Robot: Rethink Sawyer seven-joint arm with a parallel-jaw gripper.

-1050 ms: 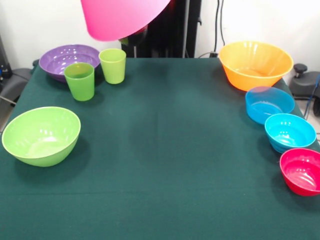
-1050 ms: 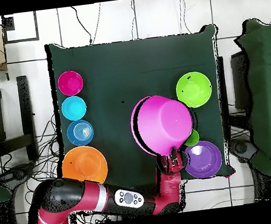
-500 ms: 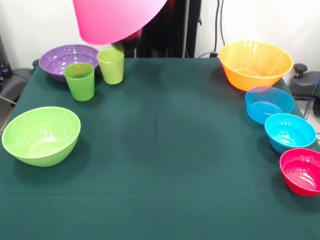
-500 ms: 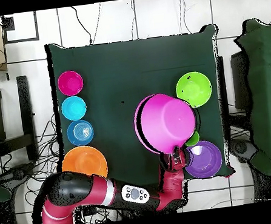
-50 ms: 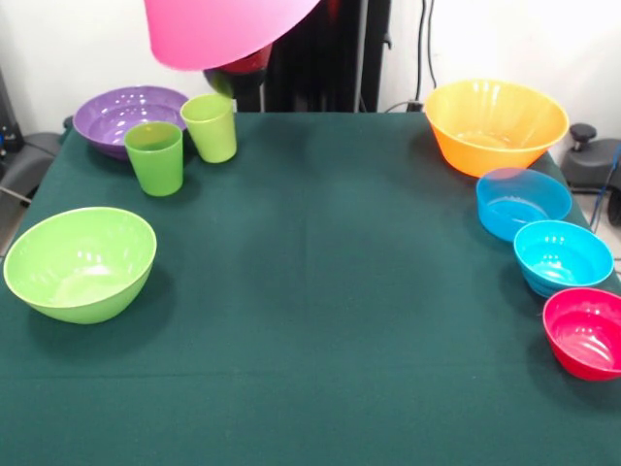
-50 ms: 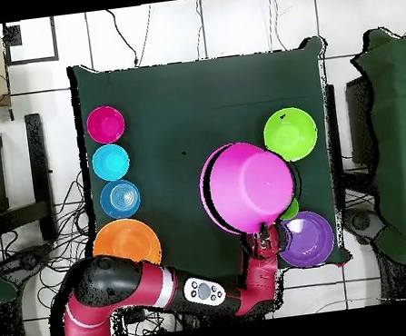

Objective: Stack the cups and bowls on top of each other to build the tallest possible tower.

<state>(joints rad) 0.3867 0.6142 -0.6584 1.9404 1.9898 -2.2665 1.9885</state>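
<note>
Shallow bowl [image 5: 121, 112] at 11 o'clock on my worktop [image 5: 330, 291], two tumblers [image 5: 155, 157] just before it; deep bowl [image 5: 80, 262] at 9; wide bowl [image 5: 495, 124] at 1; three small bowls [image 5: 563, 254] lined from 2 to 4; inverted bowl [image 5: 228, 29] aloft at 12.

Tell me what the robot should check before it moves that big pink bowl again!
1. Big glossy pink plastic bowl off the table, upside down: ok.
2. Claw holding its rim: looks ok, grip partly hidden.
3. Two green plastic cups below are upright: ok.
4. Shallow purple bowl lies close beneath the pink one; clearance: cannot tell.
5. Table middle free for a landing: ok.
6. Short red cup: cannot tell, something red peeks behind the pink bowl.
</note>
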